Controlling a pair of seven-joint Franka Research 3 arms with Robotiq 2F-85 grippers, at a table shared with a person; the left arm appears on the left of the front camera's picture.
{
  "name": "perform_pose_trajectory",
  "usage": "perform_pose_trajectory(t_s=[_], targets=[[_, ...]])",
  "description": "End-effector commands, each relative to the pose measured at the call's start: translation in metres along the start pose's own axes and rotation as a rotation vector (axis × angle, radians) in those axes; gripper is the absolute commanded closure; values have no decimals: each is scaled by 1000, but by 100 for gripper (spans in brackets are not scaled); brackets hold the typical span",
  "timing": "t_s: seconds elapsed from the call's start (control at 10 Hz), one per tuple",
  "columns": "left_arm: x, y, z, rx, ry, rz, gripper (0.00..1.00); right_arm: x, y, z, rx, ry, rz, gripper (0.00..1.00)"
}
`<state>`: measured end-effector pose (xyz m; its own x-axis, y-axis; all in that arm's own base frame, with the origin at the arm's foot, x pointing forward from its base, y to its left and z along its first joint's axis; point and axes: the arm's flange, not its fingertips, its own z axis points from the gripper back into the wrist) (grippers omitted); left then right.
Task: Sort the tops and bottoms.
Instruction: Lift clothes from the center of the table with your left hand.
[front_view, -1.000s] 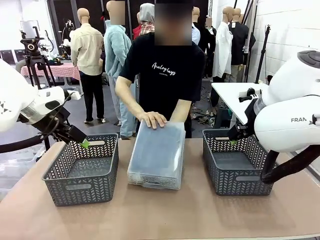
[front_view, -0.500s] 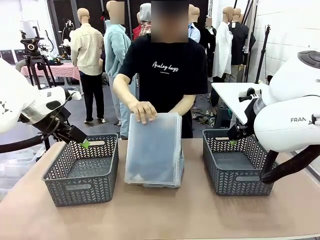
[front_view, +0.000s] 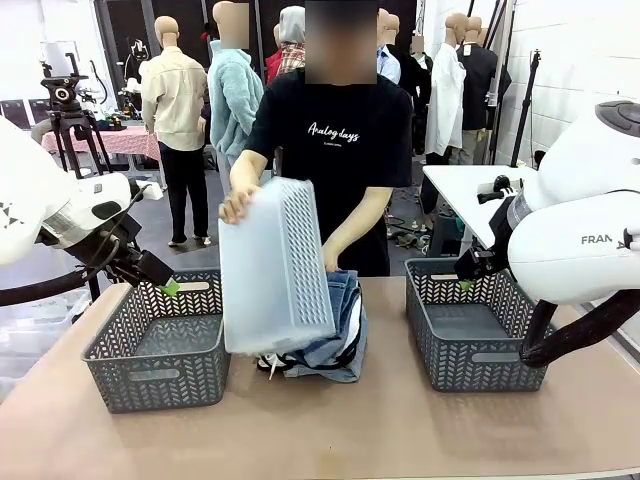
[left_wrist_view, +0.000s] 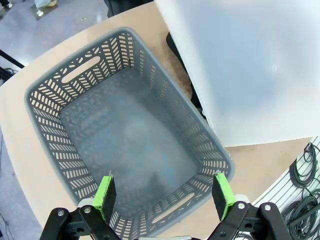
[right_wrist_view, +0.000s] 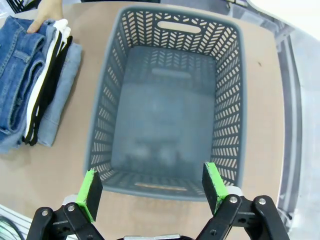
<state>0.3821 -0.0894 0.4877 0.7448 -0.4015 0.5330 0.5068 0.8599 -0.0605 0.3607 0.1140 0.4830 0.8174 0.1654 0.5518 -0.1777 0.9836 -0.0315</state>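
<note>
Folded pile, blue denim bottoms (right_wrist_view: 15, 75) with white-and-black soft tops (right_wrist_view: 46, 75): on tabletop (front_view: 320, 430) between grey lattice plastic baskets (front_view: 160, 375), long axis robot-to-person, inward of left claw (left_wrist_view: 163, 190) and right claw (right_wrist_view: 150, 187), both apart, empty, about equally near.

Front across table (front_view: 350, 430); wrists seemingly close above same baskets (left_wrist_view: 125, 145)

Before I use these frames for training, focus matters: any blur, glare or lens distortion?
Front view: evenly lit, clear bin softened by motion blur. Left wrist view: wide angle bows the left basket; the bin washes out to a pale patch. Right wrist view: right basket bowed too; clothes stack sharp, no glare.
</note>
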Motion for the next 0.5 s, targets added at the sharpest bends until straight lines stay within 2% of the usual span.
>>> perform_pose_trajectory(t_s=[0.0,0.4], targets=[[-1,3,1,-8,-5,8,0,-1,-1,0,-4,5,4,0],[-1,3,1,-8,-5,8,0,-1,-1,0,-4,5,4,0]])
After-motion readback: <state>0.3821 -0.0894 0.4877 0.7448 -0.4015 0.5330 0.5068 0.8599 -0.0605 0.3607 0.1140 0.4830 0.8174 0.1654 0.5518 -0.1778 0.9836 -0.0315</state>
